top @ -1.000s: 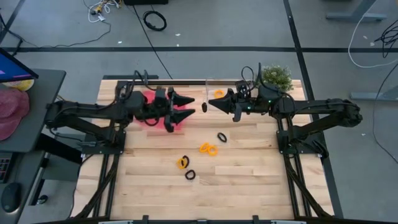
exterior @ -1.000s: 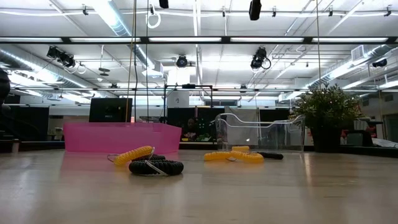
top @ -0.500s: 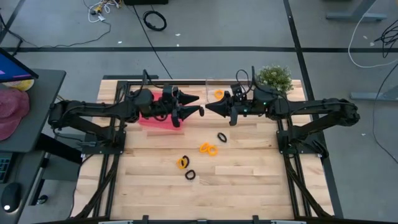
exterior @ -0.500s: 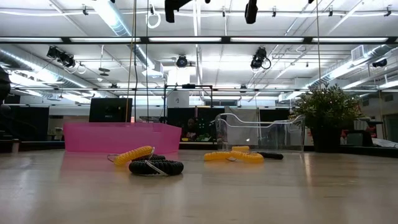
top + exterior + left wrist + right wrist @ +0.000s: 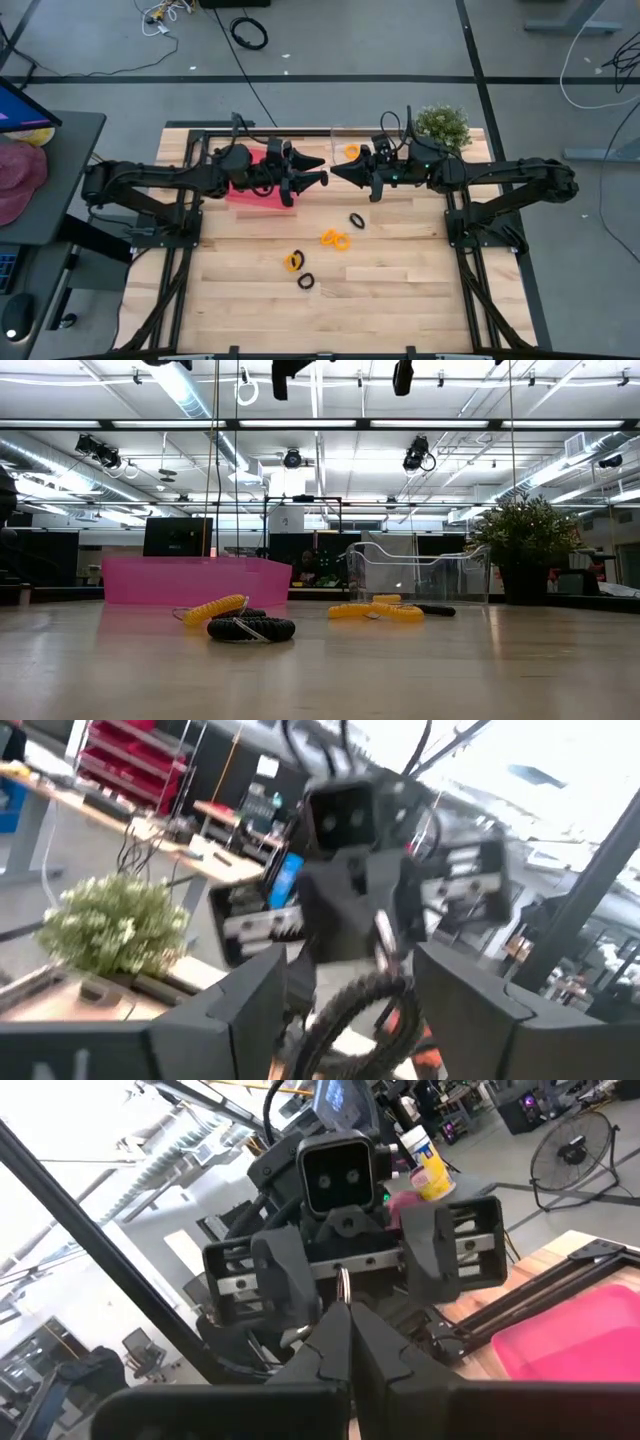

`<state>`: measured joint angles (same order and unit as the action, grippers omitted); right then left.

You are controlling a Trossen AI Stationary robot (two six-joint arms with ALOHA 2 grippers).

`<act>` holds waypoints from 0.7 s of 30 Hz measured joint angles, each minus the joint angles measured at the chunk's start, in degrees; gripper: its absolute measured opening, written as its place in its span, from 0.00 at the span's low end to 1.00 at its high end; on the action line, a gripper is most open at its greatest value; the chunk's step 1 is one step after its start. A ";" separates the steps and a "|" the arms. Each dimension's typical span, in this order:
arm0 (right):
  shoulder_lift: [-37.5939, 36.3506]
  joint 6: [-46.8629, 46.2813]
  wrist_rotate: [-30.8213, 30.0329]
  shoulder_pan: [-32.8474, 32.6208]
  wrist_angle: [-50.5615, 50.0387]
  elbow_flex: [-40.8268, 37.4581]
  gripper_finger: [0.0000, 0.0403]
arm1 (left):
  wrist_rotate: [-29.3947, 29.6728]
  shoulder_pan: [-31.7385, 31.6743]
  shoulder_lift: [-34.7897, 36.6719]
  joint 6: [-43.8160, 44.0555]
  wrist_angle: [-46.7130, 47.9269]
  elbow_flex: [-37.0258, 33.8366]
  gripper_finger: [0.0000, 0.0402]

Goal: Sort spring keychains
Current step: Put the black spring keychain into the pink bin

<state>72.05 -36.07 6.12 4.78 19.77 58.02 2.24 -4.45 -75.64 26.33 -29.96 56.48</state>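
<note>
My right gripper [image 5: 333, 173] is held high over the table's far middle, shut on a black spring keychain [image 5: 345, 1020]. My left gripper [image 5: 318, 170] faces it, open, with one finger on either side of that keychain; whether it touches I cannot tell. On the table lie a black keychain [image 5: 357, 220], two orange ones [image 5: 335, 240], another orange one [image 5: 293, 262] and two black ones [image 5: 306, 282]. One orange keychain [image 5: 352, 151] lies in the clear bin [image 5: 420, 572]. My right gripper pinches the black keychain between its two shut fingertips, where its metal ring [image 5: 343, 1285] sticks up past them. The fingers lie about level and point toward the table's left. The black coil [image 5: 335, 1030] hangs below them, far clear of the table.
A pink bin [image 5: 255, 190] stands at the far left under my left arm. The clear bin stands at the far middle, with a potted plant [image 5: 443, 125] at the far right. The loose keychains lie in the table's middle.
My left gripper has gone toward the table's right edge and a little down, up to my right gripper's tip. Its open fingers now stand on either side of the held keychain. My right gripper has kept still.
</note>
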 joint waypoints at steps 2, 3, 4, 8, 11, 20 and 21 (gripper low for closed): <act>0.00 0.00 0.24 -0.01 -0.04 0.00 0.00 | -0.03 -0.21 -0.10 -0.01 -0.55 0.09 0.52; 0.00 0.00 0.33 -0.01 -0.06 0.00 0.00 | -0.03 -0.23 -0.12 -0.02 -0.69 0.09 0.51; 0.00 0.00 0.36 0.00 -0.13 0.00 0.00 | 0.01 -0.28 -0.12 -0.02 -0.71 0.09 0.49; 0.00 0.02 0.36 -0.02 -0.21 0.00 0.00 | -0.02 -0.61 -0.12 -0.11 -0.72 0.09 0.42; 0.00 0.13 0.36 -0.02 -0.27 0.00 0.00 | -0.02 -0.63 -0.12 -1.26 -0.78 0.09 0.34; 0.00 0.37 0.36 0.00 -0.59 0.00 0.00 | -1.34 -0.59 -0.12 -4.50 -0.78 0.09 0.03; 0.00 0.37 0.36 0.00 -0.63 0.00 0.00 | -1.36 -0.60 -0.12 -4.48 -0.79 0.09 0.02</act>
<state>72.05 -35.70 6.48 4.78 19.14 58.02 0.89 -5.05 -75.77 21.85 -30.75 56.58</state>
